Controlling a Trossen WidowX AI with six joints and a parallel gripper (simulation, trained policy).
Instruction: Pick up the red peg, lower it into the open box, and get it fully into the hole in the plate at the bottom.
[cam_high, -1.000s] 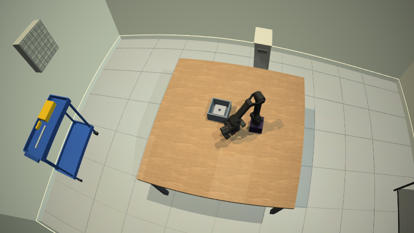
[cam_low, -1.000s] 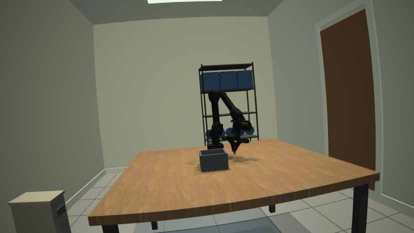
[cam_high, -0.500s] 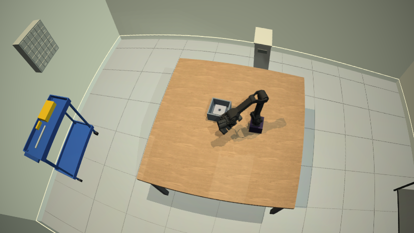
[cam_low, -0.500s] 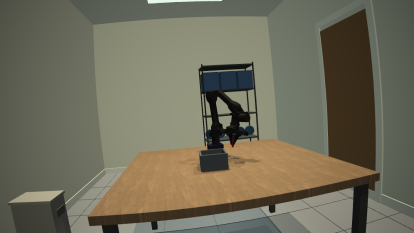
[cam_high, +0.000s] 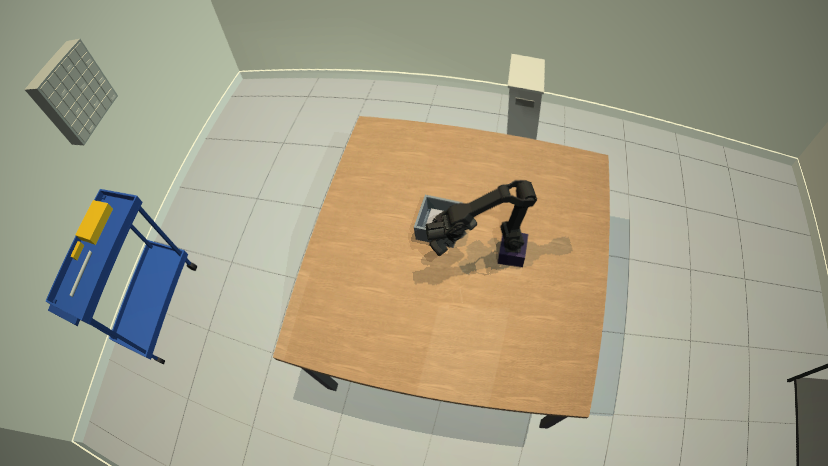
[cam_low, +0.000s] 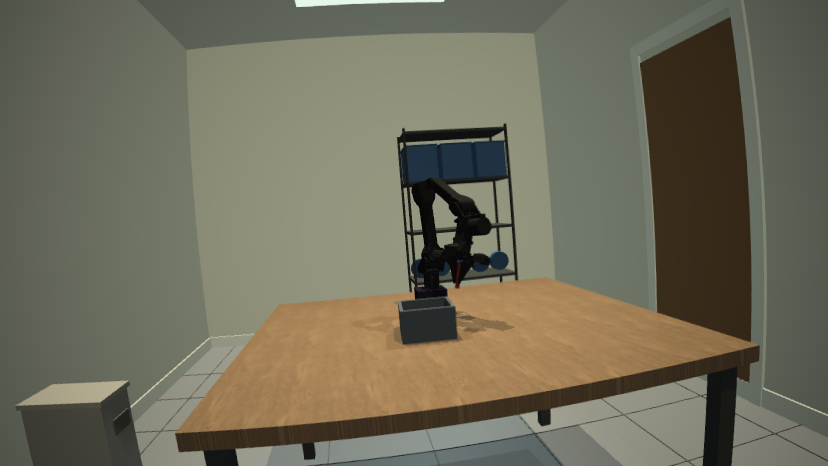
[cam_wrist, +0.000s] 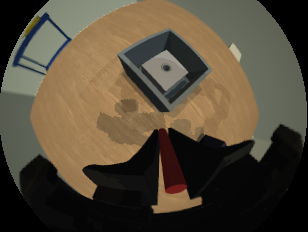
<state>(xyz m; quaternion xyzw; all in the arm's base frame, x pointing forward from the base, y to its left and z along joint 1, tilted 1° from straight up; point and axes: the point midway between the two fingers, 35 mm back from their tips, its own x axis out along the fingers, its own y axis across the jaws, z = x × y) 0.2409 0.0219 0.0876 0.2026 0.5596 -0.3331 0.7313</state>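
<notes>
The fingers (cam_low: 458, 283) grip the red peg (cam_low: 458, 274) (cam_wrist: 171, 165); no lettering seems legible, though the view is dim.

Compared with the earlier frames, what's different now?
The pincer, shut on the red peg, has risen and swung toward the open box; from above, the arm now covers part of it. Nothing was let go. The box and the blue cart stayed put.
</notes>
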